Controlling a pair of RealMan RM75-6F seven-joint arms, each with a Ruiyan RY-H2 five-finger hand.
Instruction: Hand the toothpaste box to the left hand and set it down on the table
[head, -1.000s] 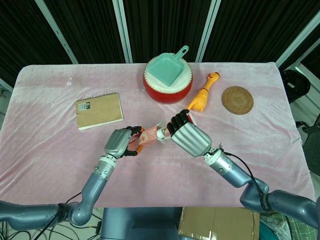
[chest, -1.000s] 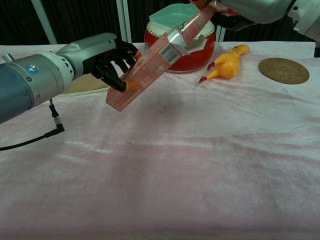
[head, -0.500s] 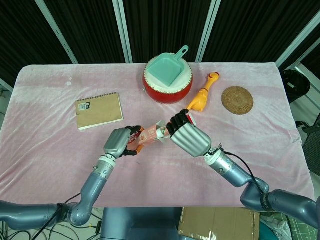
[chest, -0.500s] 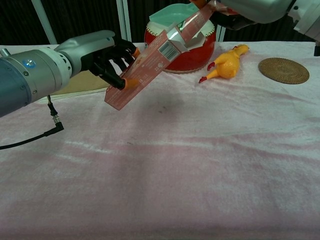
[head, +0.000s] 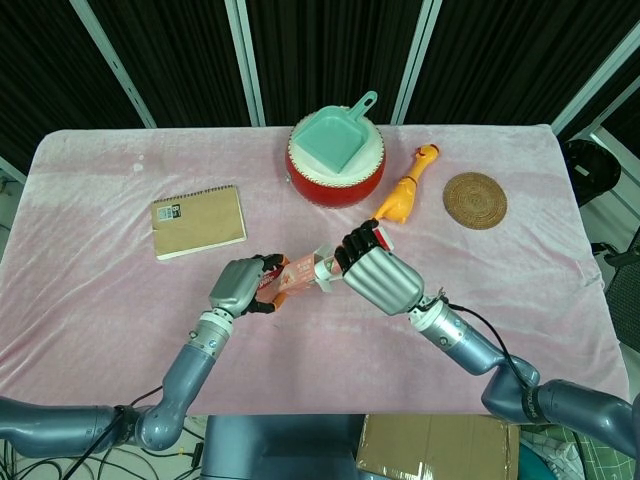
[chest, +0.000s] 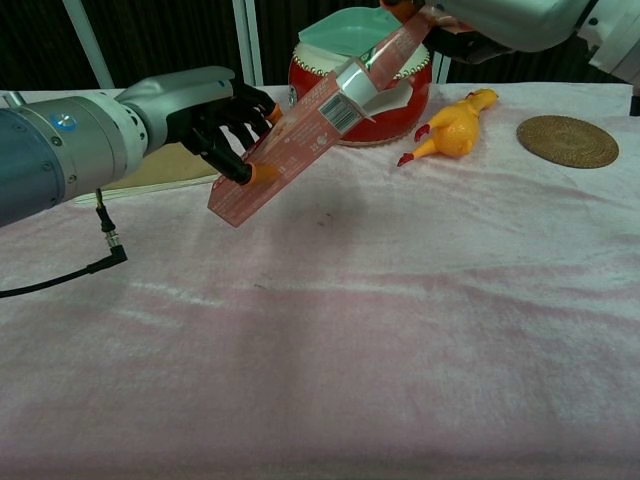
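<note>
Table with wrinkled pink cloth cover (head: 120, 300). On it: tan spiral-bound notebook (head: 198, 222) just beyond left hand (head: 238, 286); red drum-shaped round container (head: 336, 172) and yellow rubber chicken (head: 406, 188) beyond right hand (head: 378, 275); round woven brown coaster (head: 475, 200) further right.

Shown, by count: one toothpaste box (head: 303, 270); one spiral notebook (head: 198, 221); one red drum (head: 335, 170); one teal dustpan (head: 340, 137), atop the drum; one yellow rubber chicken (head: 405, 189); one round woven coaster (head: 475, 200); two robot hands, left hand (head: 238, 285) and right hand (head: 380, 273); one pink-covered surface (head: 120, 300).
</note>
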